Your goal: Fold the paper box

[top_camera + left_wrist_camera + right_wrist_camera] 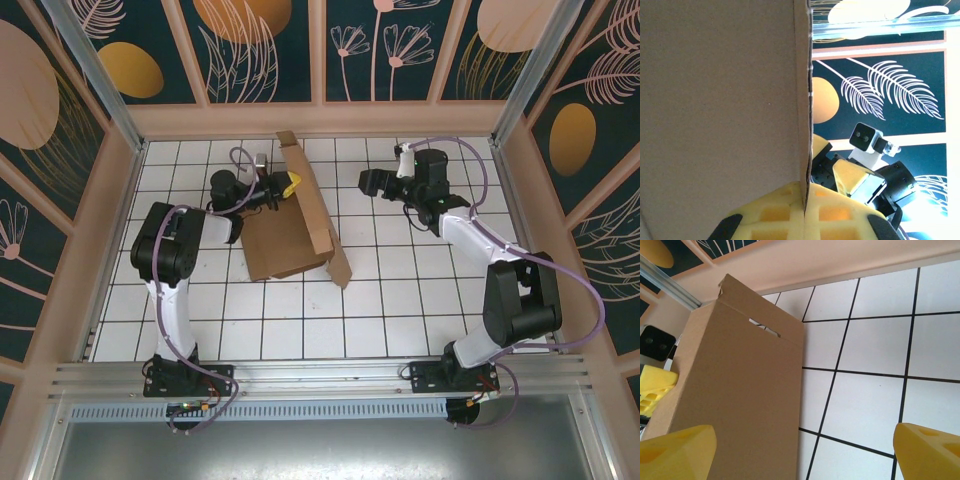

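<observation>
**On the tiled bench: left hand clamped on the box's raised panel, right hand open beside it**

Left of centre on the white-tiled bench [400, 300], toward its far side, lies the paper box [280, 245]. One brown panel lies flat on the tiles. A long panel [305, 195] stands up along its right edge. A small flap [340, 268] angles down to the tiles at the near right corner.

The left arm [165, 250] rises from its base at the near edge and bends at a high elbow. Its forearm runs to the right, toward the standing panel. The left hand [287, 184] is closed on that panel's upper part. In the left wrist view the two yellow fingers [775, 215] meet on either side of the cardboard's edge, pinching it between them. The panel's plain face [720, 100] lies to the left of that edge.

The right arm [500, 290] climbs from its base, folds at the elbow, and sends its forearm back and to the left. The right hand [366, 182] points left at the box and is apart from it, with bare tiles between them. In the right wrist view its yellow fingertips [675, 452] sit wide apart at the lower corners with nothing between them. The standing panel is ahead of them, with a narrow slot [762, 327] cut near its top. One yellow finger of the left hand shows at the panel's left edge.
</observation>
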